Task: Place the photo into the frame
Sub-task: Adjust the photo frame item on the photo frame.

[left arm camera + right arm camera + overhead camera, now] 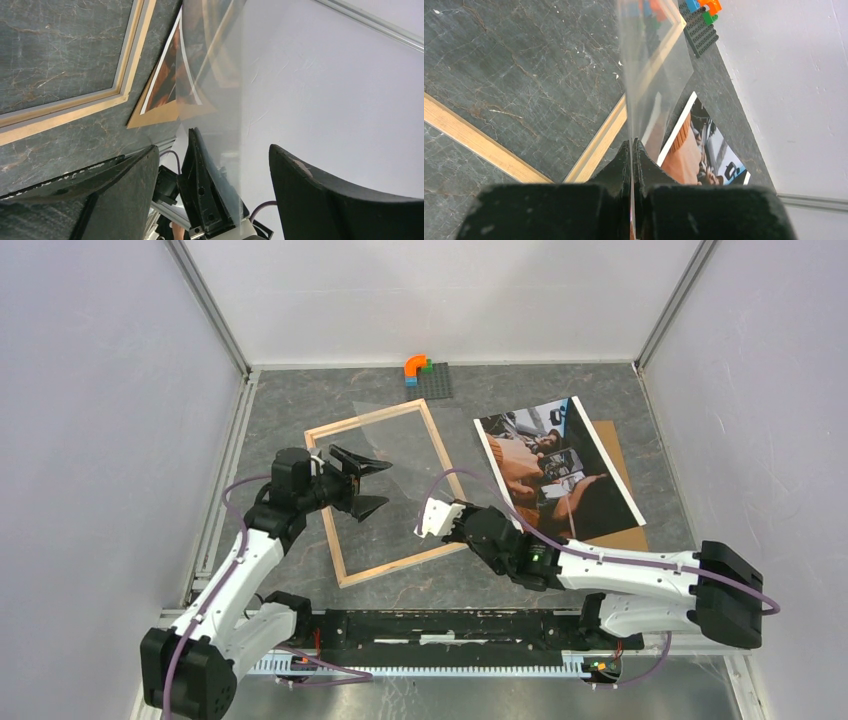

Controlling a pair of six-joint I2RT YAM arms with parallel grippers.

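The frame (404,563) of pale wood lies flat in the middle of the table. The photo (555,472) lies face up to its right on a brown backing board (617,455). My right gripper (428,512) is shut on the near edge of a clear pane (405,455), which it holds tilted above the frame. In the right wrist view the jaws (631,145) pinch the pane (649,65) edge-on. My left gripper (386,483) is open at the pane's left side. In the left wrist view the pane (220,100) stands between its fingers (212,150), apart from both.
A dark studded plate with orange, green and blue bricks (428,378) sits at the back by the wall. White walls enclose the table on three sides. A metal rail runs along the near edge between the arm bases.
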